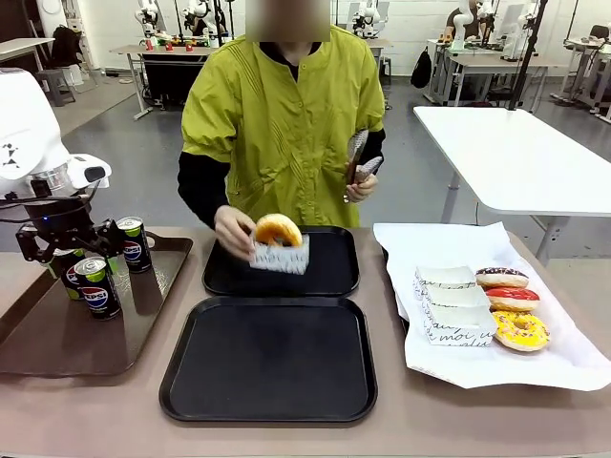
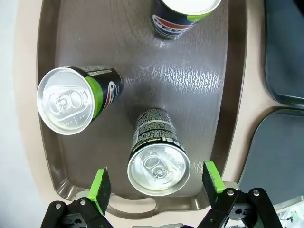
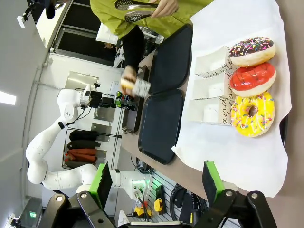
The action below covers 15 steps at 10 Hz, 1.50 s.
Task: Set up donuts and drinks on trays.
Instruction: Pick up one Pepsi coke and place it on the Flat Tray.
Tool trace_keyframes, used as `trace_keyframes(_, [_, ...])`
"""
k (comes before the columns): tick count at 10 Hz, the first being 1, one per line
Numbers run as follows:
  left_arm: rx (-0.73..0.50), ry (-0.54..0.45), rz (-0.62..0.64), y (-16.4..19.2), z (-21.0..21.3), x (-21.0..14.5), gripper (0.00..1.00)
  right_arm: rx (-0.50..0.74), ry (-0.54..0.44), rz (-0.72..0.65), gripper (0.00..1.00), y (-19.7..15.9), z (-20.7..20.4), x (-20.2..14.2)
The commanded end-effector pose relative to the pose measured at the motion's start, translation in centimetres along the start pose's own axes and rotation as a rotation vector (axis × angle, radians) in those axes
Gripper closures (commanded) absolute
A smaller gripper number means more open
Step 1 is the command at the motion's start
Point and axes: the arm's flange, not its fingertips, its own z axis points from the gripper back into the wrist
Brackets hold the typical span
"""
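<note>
Beige table (image 1: pixel 458 420) in a lab hall, other white tables behind it; a person in a yellow-green top stands at the far side.

Far left: glossy brown tray (image 1: pixel 38 334) carries three Pepsi cans (image 1: pixel 98 286), all upright. I see the left gripper (image 2: pixel 156 183) hanging above the tray. Its fingers (image 2: pixel 100 187) are spread wide, one green pad to each side of a can's silver top, with a gap on both sides. They grip nothing.

Centre: two black trays, one behind the other. The near tray (image 1: pixel 267 358) is bare. Over the far tray (image 1: pixel 329 272) the person's hand (image 1: pixel 232 229) holds a white paper tray (image 1: pixel 280 256) with a golden-brown donut (image 1: pixel 277 229) in it. I cannot tell whether the paper tray touches the black tray. The person's other hand (image 1: pixel 361 186) holds metal tongs (image 1: pixel 358 148) up near the chest.

Right: white paper sheet (image 1: pixel 563 358) with a few empty paper trays (image 1: pixel 456 305) lying on it. Just beside these, three donuts in a row: chocolate-iced (image 1: pixel 501 278) farthest, red-iced (image 1: pixel 513 299) in the middle, yellow-iced (image 1: pixel 520 330) nearest me.

The right gripper (image 3: pixel 156 183) is up in the air looking across the sheet, fingers apart, nothing between them.
</note>
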Motion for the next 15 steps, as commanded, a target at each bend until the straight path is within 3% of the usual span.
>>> trace_keyframes(1, [-0.004,-0.022,-0.034,-0.6,-0.1,1.0,0.00,0.009,0.000,0.004,0.00,0.0,0.0,0.0])
trace_keyframes(13, [-0.011,0.034,-0.076,0.3,-3.4,2.0,0.00,0.009,0.000,0.004,0.00,0.0,0.0,0.0])
trace_keyframes(14, [-0.012,0.031,-0.078,0.2,-3.4,2.1,0.51,0.009,0.000,0.004,0.00,0.0,0.0,0.0])
trace_keyframes(15, [-0.007,0.035,-0.079,0.1,-3.3,2.3,0.52,0.009,0.000,0.004,0.00,0.0,0.0,0.0])
